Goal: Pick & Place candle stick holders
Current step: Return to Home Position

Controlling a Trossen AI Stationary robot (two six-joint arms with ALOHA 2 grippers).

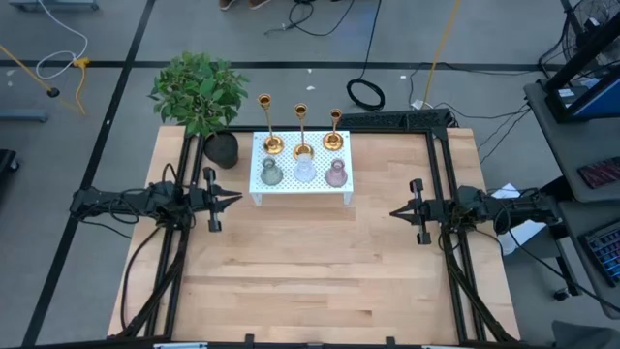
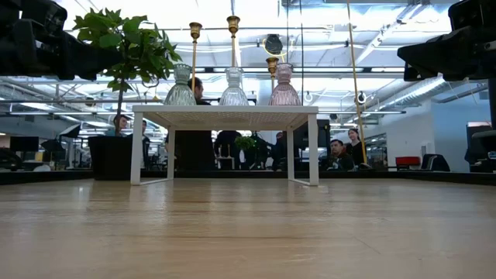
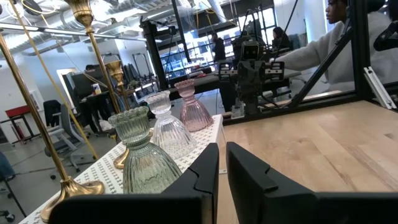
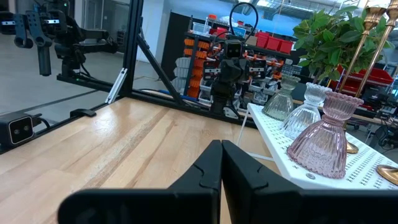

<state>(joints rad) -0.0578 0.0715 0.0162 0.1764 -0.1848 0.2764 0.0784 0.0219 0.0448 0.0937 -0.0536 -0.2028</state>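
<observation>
Three slim gold candlesticks (image 1: 302, 145) stand by their round bases along the far row of a small white perforated stand (image 1: 300, 189). In front of them stand an olive-green holder (image 1: 271, 174), a clear one (image 1: 304, 172) and a pink one (image 1: 336, 174). My left gripper (image 1: 235, 199) is shut and empty, left of the stand and above the table. My right gripper (image 1: 394, 211) is shut and empty, to the stand's right. The left wrist view shows the green holder (image 3: 138, 155) nearest. The right wrist view shows the pink holder (image 4: 323, 137) nearest.
A dark pot with a leafy plant (image 1: 221, 148) stands at the stand's far left corner. Black frame rails (image 1: 441, 165) run along the table's left, right and far sides. Bare wooden tabletop (image 1: 310, 271) lies in front of the stand. People sit in the room beyond the table.
</observation>
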